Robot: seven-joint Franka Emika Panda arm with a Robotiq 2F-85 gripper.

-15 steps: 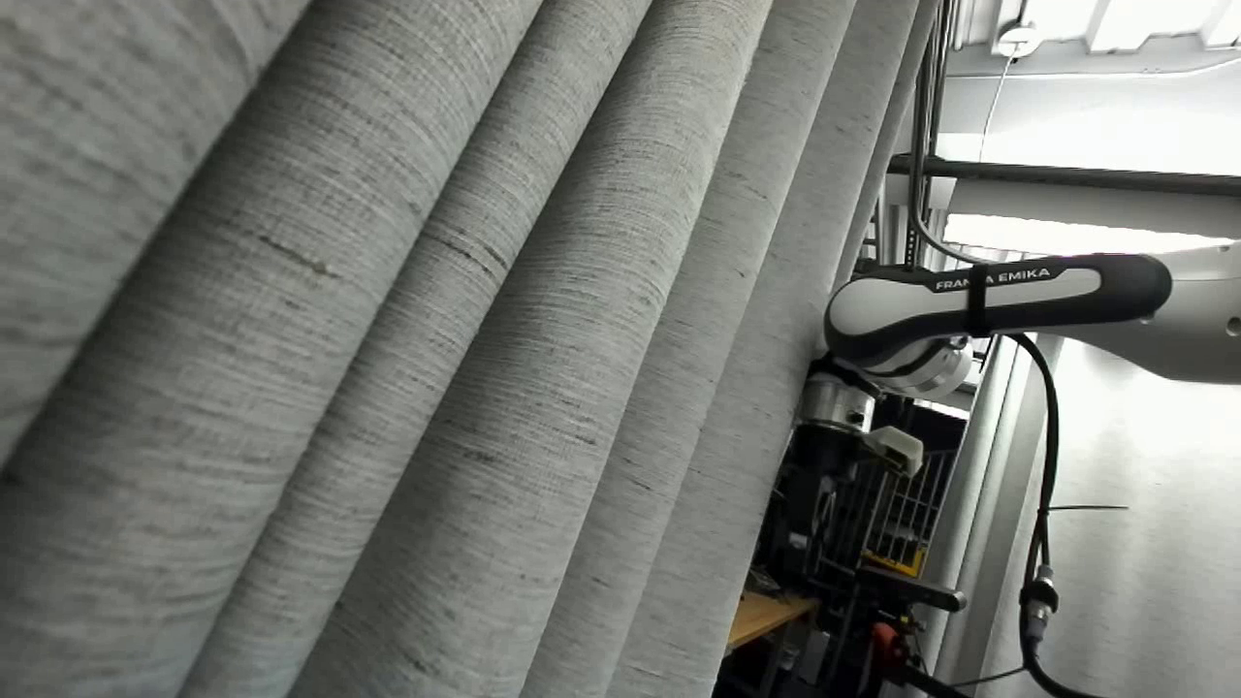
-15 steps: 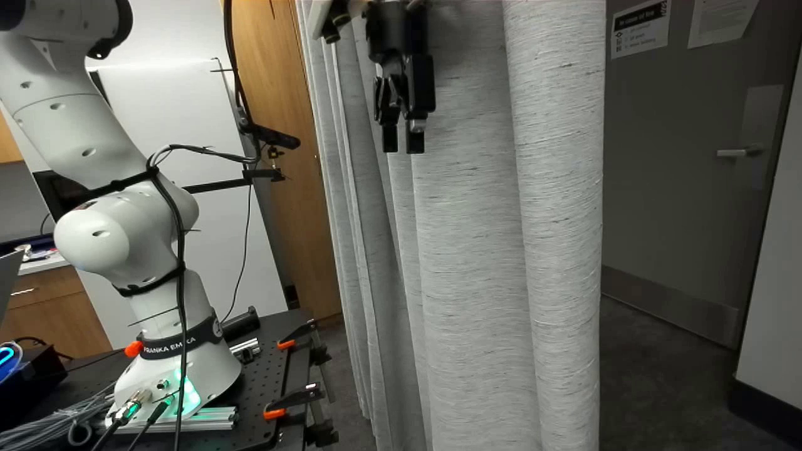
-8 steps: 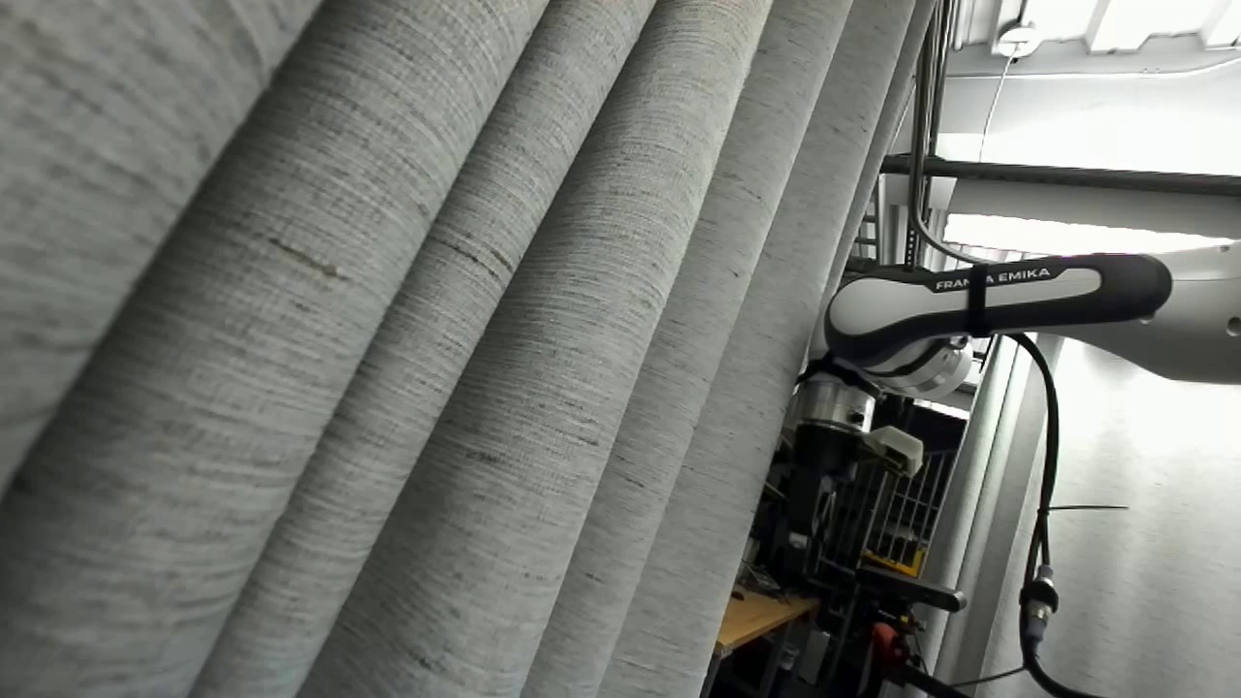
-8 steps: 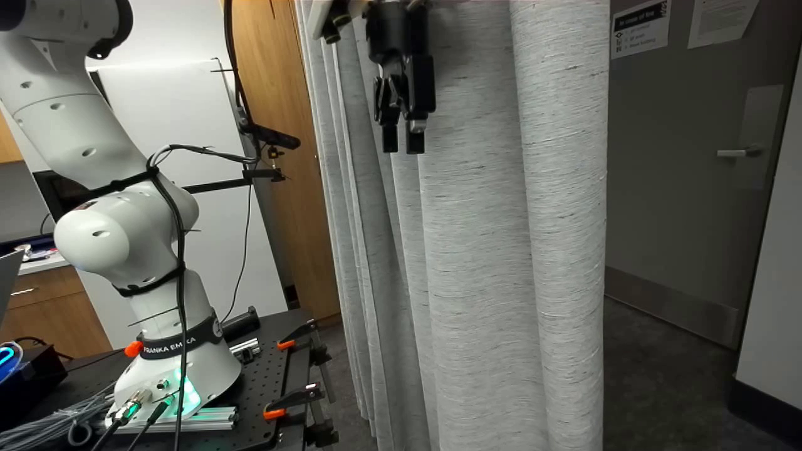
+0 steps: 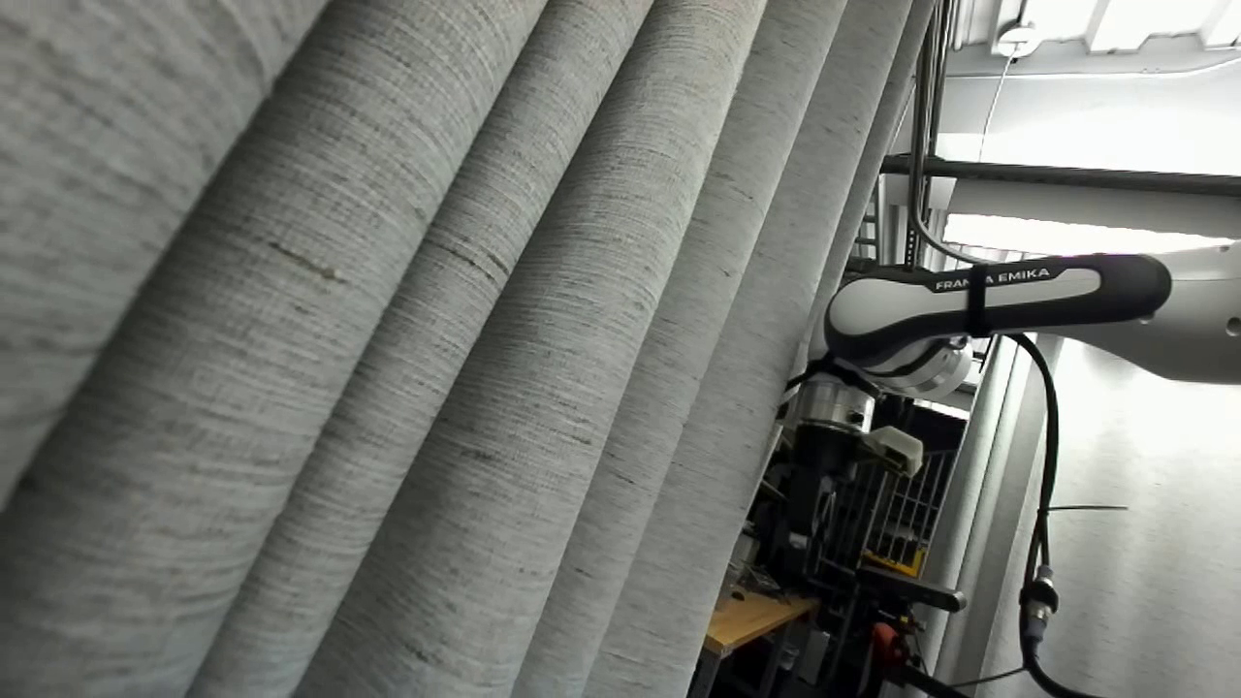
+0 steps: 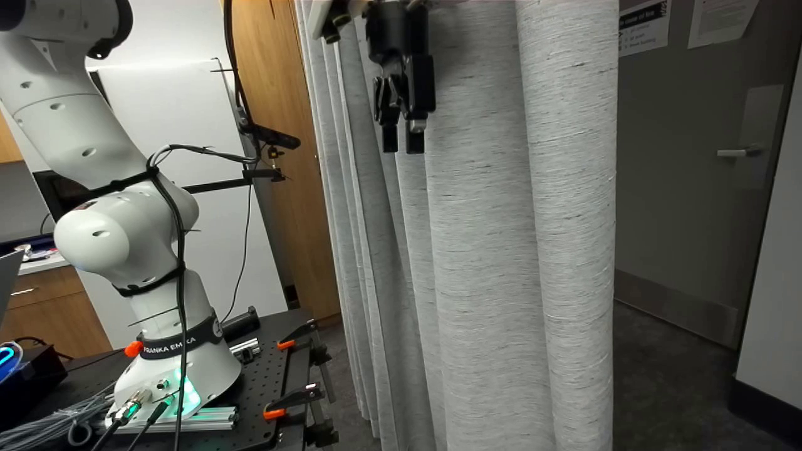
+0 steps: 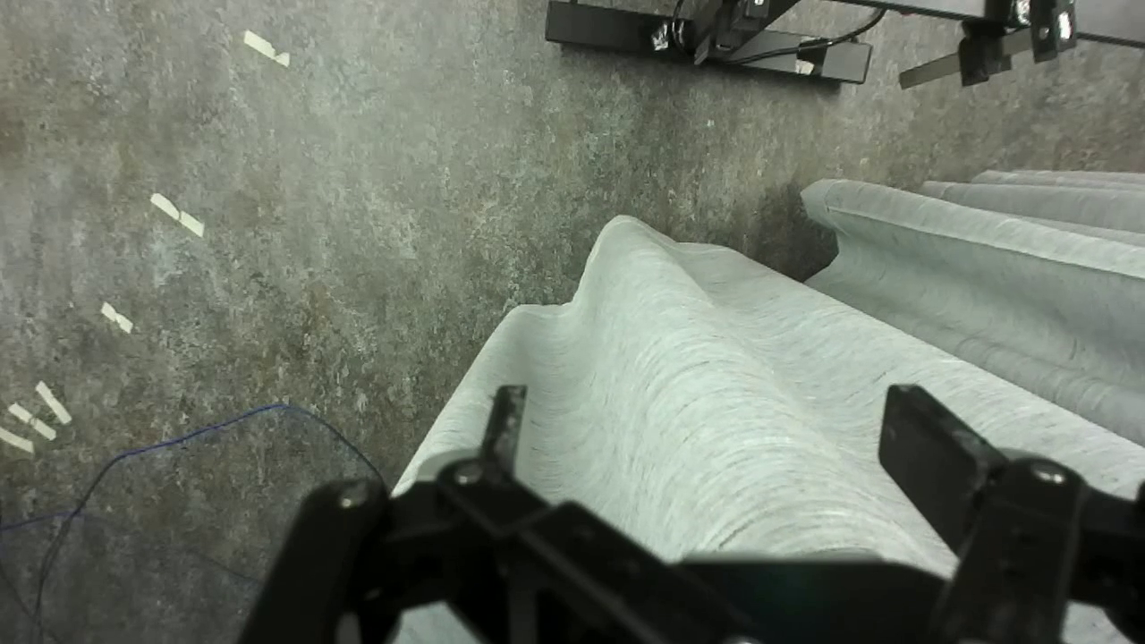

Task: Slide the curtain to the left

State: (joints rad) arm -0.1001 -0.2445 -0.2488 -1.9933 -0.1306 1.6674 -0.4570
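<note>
your gripper stood with fingers wide apart | the curtain hung in pleats just beside it, contact unclear | you probably needed one pleat deep between the fingers before closing, then a slow leftward draw

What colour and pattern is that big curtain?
The curtain is light grey with fine darker streaks running crosswise, clearest close up in an exterior view.

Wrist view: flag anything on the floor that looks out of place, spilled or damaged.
A thin blue cable lies loosely bent across the floor beside the curtain, looking like a stray. Short pale strips, perhaps tape, are scattered there too, though they may be deliberate marks. No spill or damage stands out.
</note>
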